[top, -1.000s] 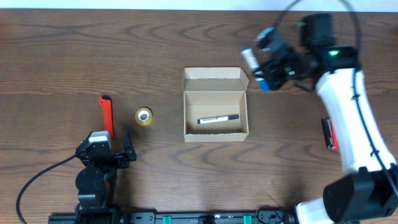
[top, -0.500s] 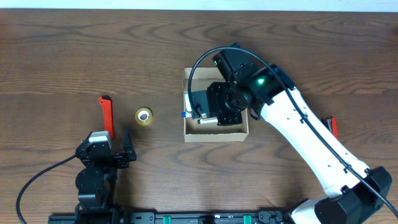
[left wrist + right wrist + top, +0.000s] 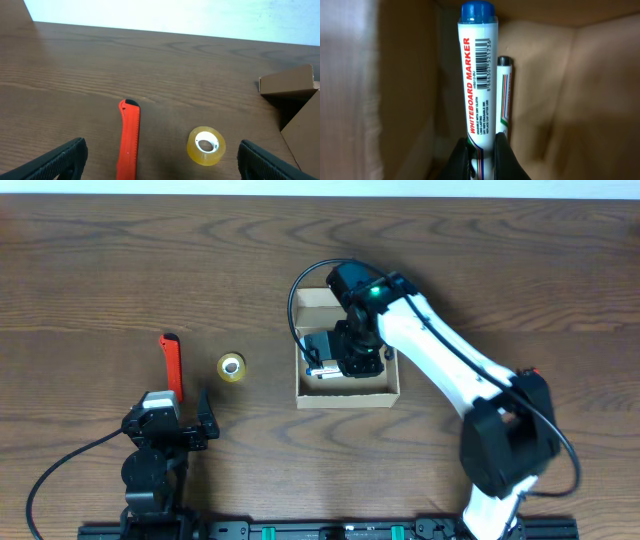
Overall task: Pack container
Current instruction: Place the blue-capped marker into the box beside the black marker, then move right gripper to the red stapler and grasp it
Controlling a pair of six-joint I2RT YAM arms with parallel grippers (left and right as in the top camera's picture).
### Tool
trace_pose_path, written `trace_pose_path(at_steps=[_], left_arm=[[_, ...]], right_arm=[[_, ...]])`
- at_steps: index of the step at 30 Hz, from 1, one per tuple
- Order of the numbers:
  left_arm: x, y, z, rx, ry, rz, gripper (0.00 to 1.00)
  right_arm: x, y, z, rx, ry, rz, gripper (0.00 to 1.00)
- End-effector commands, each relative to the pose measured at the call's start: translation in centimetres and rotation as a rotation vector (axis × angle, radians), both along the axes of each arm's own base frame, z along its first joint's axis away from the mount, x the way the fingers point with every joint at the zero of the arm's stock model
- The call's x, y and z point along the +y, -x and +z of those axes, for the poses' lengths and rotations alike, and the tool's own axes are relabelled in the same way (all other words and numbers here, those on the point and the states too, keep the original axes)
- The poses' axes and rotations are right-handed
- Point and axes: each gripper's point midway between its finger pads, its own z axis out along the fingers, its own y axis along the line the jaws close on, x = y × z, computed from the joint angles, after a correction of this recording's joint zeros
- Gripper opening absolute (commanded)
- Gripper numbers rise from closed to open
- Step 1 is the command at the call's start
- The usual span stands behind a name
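Observation:
The container [image 3: 347,394] is a tan cardboard box with its flap lid open, in the middle of the table. My right gripper [image 3: 481,152] is inside it, shut on a white whiteboard marker with a blue cap [image 3: 476,75]. A second, thinner marker with a black cap [image 3: 504,95] lies on the box floor right beside it. In the overhead view the right gripper [image 3: 345,355] hides most of the box interior. My left gripper [image 3: 160,160] is open and empty near the table's front left, with the tape roll and cutter ahead of it.
A red box cutter [image 3: 172,365] [image 3: 128,137] and a yellow tape roll [image 3: 231,367] [image 3: 206,145] lie left of the box. A red and black object [image 3: 528,375] lies at the right, mostly hidden by the arm.
My right arm swung from the back right down into the box with the blue-capped marker, then settled lower inside it. The left arm has not moved.

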Motion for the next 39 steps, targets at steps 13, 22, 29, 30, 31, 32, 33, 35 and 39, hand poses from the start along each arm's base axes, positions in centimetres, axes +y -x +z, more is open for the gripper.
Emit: trace_pose_path(at_steps=[13,22,29,30,31,32,33,35,39], left_arm=[[0.1,0.2,-1.1,0.033,0.001,0.008,0.95],[0.1,0.2,-1.3,0.038,0.000,0.008,0.95],[0.1,0.2,-1.3,0.039,0.000,0.009,0.95],[0.1,0.2,-1.3,0.039,0.000,0.009,0.95],[0.1,0.2,-1.3,0.039,0.000,0.008,0.95],[0.1,0.2,-1.3,0.039,0.001,0.008,0.95],[0.1,0.2,-1.3,0.039,0.001,0.008,0.95],[0.1,0.2,-1.3,0.039,0.001,0.008,0.95],[0.1,0.2,-1.3,0.039,0.005,0.008,0.95]], right_arm=[[-2.6,-1.5,-6.7,0.121,0.074,-0.096,0.01],[-2.2,-1.2,-5.7,0.123,0.077,-0.132,0.38],[-0.2,-1.7,1.8,0.056,-0.039,-0.188,0.71],[-0.1,-2.4,3.2,0.032,-0.060,-0.246,0.99],[-0.1,-3.0,4.6,0.012,-0.083,-0.312,0.99],[-0.2,-3.5,6.1,-0.002,-0.105,-0.382,0.99],[-0.6,-4.0,7.7,-0.015,-0.126,-0.449,0.99],[-2.8,-5.7,11.0,-0.069,-0.162,-0.621,0.99],[-10.8,-9.1,13.2,-0.200,-0.108,-0.949,0.99]])
